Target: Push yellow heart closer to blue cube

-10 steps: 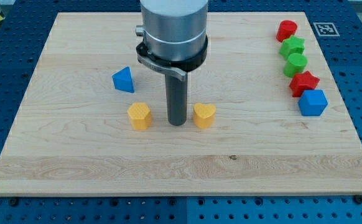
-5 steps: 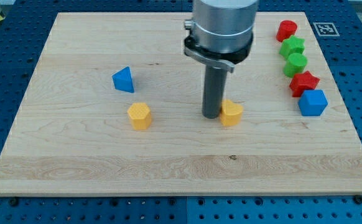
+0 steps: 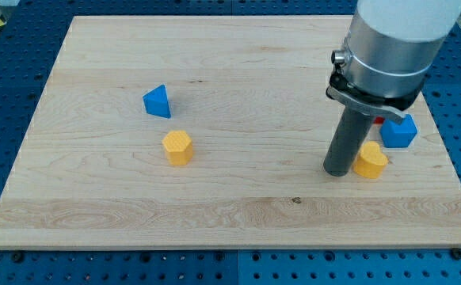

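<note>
The wooden surface (image 3: 230,206) takes up most of the view, and the arm's grey body is seen over its right part, hiding whatever lies behind it near the right edge. No fingers are fitted: the arm ends in a dark rod that grips nothing, and my tip (image 3: 339,172) is set on the surface just at the left side of the yellow heart (image 3: 370,161), touching it or very nearly so. The yellow heart is found near the right edge, about halfway down, with the blue cube (image 3: 398,131) just beyond it toward the top right corner, the two close but seemingly apart. A blue pyramid-like block (image 3: 158,101) and a yellow hexagonal block (image 3: 178,147) are left well apart in the left half. The heart is judged light, rigid and easily slid, and likely to spin if pushed off-centre; it is best pressed on its lower left flank, opposite the cube.
</note>
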You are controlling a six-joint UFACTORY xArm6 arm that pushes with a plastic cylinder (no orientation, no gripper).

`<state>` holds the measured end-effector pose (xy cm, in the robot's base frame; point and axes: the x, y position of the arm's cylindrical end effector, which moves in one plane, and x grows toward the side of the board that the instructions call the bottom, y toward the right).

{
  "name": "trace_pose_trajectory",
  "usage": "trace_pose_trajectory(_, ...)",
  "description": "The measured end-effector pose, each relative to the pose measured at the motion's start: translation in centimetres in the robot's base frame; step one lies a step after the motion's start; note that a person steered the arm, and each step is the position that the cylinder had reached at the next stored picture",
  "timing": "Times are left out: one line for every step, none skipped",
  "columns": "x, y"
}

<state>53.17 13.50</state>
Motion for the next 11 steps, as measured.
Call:
trace_pose_trajectory(0.3,0.9)
trace_pose_trajectory(0.3,1.8)
trace_pose_trajectory(0.3,2.7)
trace_pose_trajectory(0.2,2.9)
trace_pose_trajectory(-0.7,2.6)
trace_pose_trajectory(-2.0,2.6)
trace_pose_trajectory(-2.1,3.6)
trace_pose_trajectory(-2.1,4.7)
trace_pose_trajectory(-2.1,4.7)
trace_pose_trajectory(-2.1,5.0)
trace_pose_trajectory(-2.1,6.2)
